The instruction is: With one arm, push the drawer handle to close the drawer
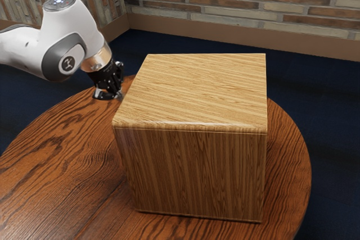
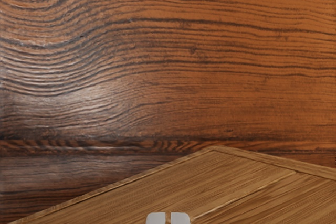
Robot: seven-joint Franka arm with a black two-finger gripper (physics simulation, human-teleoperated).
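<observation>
My gripper (image 1: 116,95) is at the exterior view's left of the wooden cabinet (image 1: 194,91), beside its upper edge, with a small bit of table visible between them. In the wrist view, the pale fingertips of my gripper (image 2: 168,218) are together with only a thin slit between them, and nothing is held. Below them lies the light wood of the cabinet (image 2: 226,182), a corner and a seam visible. The drawer's handle is hidden, and how far the drawer stands out cannot be told.
The cabinet stands on a round, dark-grained wooden table (image 1: 62,167), whose curved edge passes behind it. Bare tabletop (image 2: 168,66) extends beyond the cabinet corner in the wrist view. A brick wall (image 1: 242,4) rises behind the blue floor (image 1: 320,99).
</observation>
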